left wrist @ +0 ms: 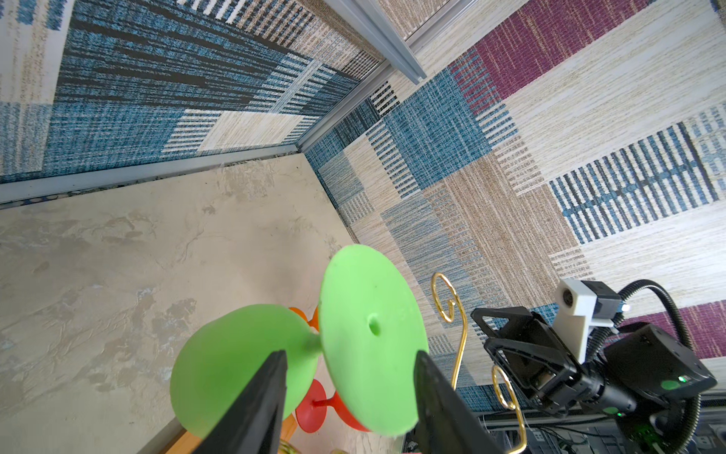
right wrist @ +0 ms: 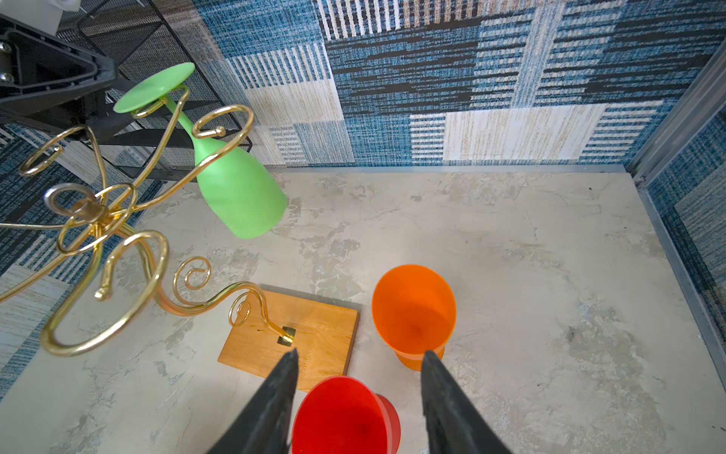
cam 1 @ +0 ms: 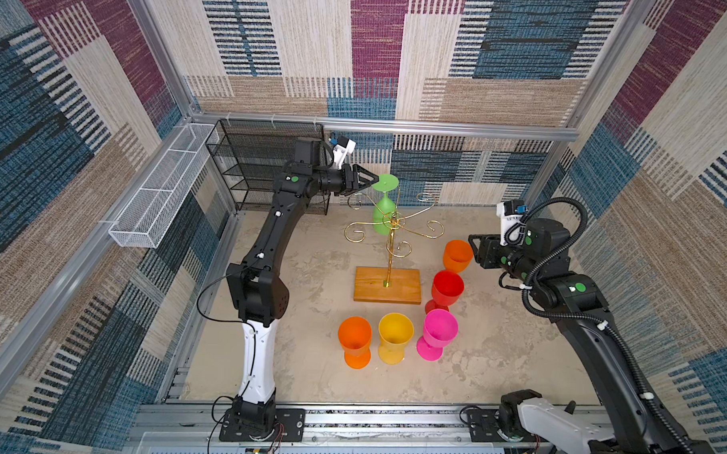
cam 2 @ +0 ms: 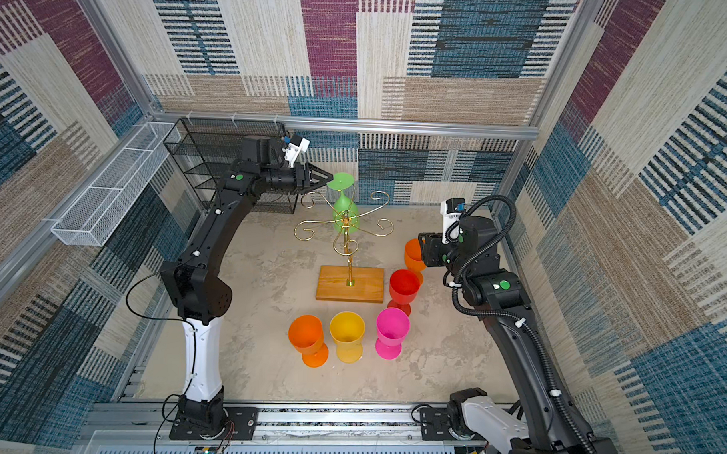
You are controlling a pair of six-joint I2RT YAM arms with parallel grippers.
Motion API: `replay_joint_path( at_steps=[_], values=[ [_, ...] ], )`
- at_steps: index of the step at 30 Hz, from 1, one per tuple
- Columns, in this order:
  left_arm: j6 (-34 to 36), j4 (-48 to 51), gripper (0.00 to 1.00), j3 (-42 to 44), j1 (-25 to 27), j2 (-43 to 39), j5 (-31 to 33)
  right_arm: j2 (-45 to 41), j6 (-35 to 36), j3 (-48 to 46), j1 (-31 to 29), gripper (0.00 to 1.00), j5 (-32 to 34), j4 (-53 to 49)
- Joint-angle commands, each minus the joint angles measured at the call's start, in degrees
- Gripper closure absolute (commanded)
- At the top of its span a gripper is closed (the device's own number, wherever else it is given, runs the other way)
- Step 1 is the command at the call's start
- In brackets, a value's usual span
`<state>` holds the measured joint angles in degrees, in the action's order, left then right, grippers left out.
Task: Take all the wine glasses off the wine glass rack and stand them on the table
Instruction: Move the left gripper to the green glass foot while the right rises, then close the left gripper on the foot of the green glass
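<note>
Noted: green wine glass [cam 1: 381, 215] hangs bowl-down from a far arm of the wine glass rack [cam 1: 374, 287]. The left hand [cam 1: 374, 179], fingers apart, sits at its foot's left rim; contact unclear. The right hand [right wrist: 359, 353], fingers apart and empty, is well right.

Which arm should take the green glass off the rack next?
Left. The left hand is at the foot of the green glass on the rack, open fingers flanking it. The right hand is held high by the red glass and an orange glass, apart from the rack.
</note>
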<state>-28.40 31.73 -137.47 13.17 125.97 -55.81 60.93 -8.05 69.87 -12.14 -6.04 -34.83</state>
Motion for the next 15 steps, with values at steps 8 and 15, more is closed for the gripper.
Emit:
replay_joint_path(
  at_steps=[8, 15],
  values=[
    [-2.8, -3.6, 0.57, 0.0, 0.1, 0.7, -2.6, 0.1, -0.2, -0.9, 0.0, 0.48, -0.6, 2.9],
    [-5.3, -6.6, 0.64, 0.9, 0.1, 0.7, -3.7, 0.1, -0.3, -1.4, -0.1, 0.48, -0.6, 3.2]
  ],
)
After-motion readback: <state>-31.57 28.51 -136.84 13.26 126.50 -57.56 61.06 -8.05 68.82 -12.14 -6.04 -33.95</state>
